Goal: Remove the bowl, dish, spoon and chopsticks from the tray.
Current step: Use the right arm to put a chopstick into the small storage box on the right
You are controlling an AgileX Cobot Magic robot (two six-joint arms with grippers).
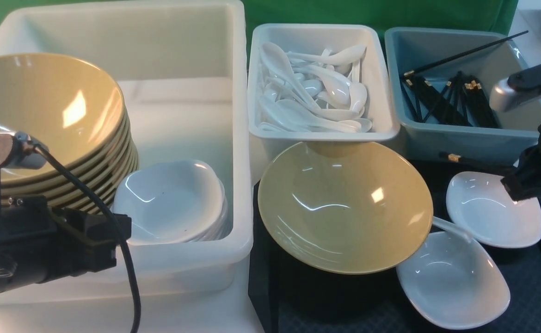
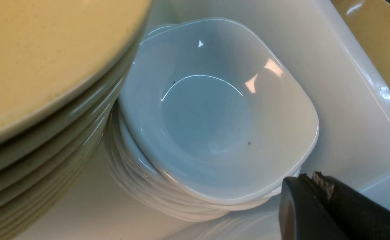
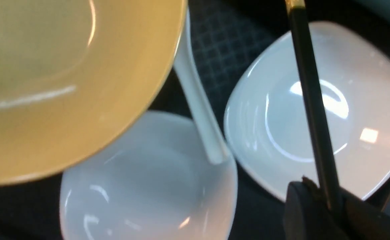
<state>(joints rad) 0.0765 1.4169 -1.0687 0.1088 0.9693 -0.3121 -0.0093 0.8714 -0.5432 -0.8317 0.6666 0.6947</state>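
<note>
Tray [image 1: 534, 277] lies at front right, carrying four items. The bowl [image 1: 344, 203] sits on the tray's left part, tipped toward the camera, its far rim close to the white bin of spoons [image 1: 321, 134] behind it. The spoon [image 1: 451, 227] lies mostly hidden under the bowl; only its handle shows, its end resting on the rim of the near dish [image 1: 453, 282]. The far dish [image 1: 492, 212] sits just beside the near dish. The right gripper [image 1: 513, 187] is clamped on the chopsticks [image 1: 474, 163], held level above the far dish, gold-banded end toward the bowl; one stick or two cannot be told. The blue-grey bin [image 1: 460, 134] behind holds more chopsticks. The left gripper [image 2: 318, 180] has its jaws pressed together with nothing between them, over the large white bin [image 1: 238, 185], beside the stack of white dishes [image 2: 215, 116], which sits against a stack of yellow bowls [image 1: 53, 115].
</note>
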